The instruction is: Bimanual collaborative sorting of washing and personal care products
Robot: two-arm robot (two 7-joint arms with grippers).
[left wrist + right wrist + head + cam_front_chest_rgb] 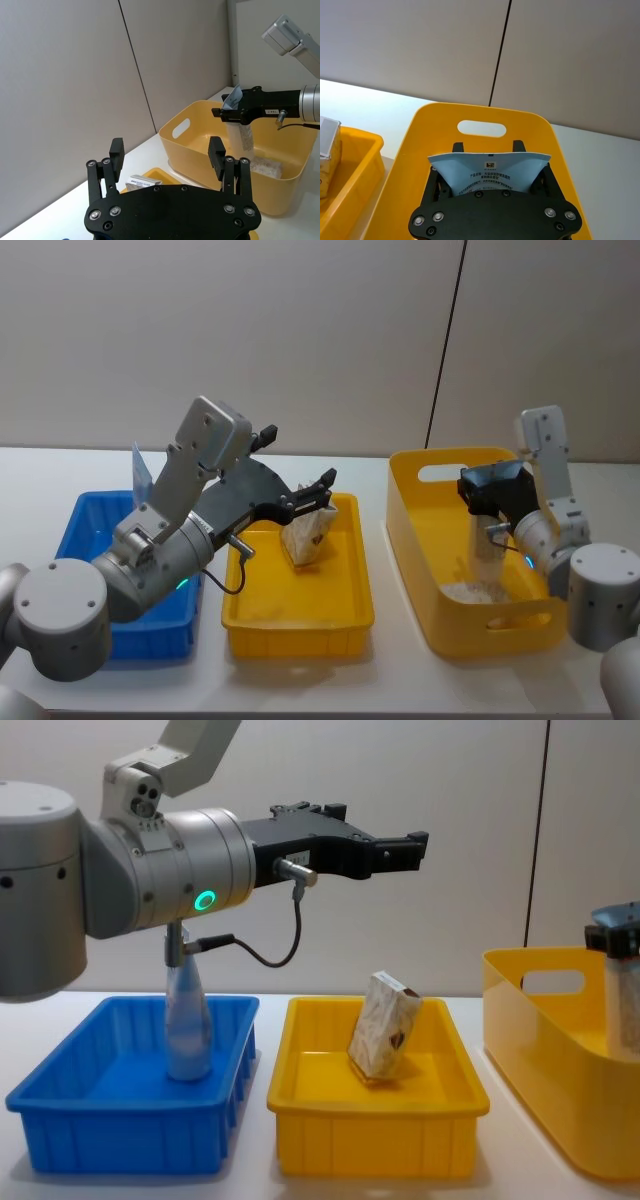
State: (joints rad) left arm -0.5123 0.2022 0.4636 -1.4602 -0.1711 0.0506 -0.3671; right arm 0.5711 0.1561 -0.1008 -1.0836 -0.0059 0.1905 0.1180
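Note:
My left gripper (300,460) (375,830) (166,150) hovers open and holds nothing, above the shallow yellow tray (300,635). A beige-and-white marbled carton (305,535) (383,1025) leans on its edge inside that tray, below the fingers. My right gripper (490,490) (488,147) is shut on the top of the translucent squeeze tube (488,540) (490,170) (240,135). The tube hangs upright inside the tall yellow bin (420,540). A marbled carton (265,167) lies on that bin's floor. A translucent squeeze tube (187,1020) stands in the blue bin (60,1120).
The three containers stand in a row on the white table (400,680): blue bin at the left, shallow tray in the middle, tall bin at the right. A grey wall (320,330) runs close behind them. A narrow strip of table separates tray and tall bin.

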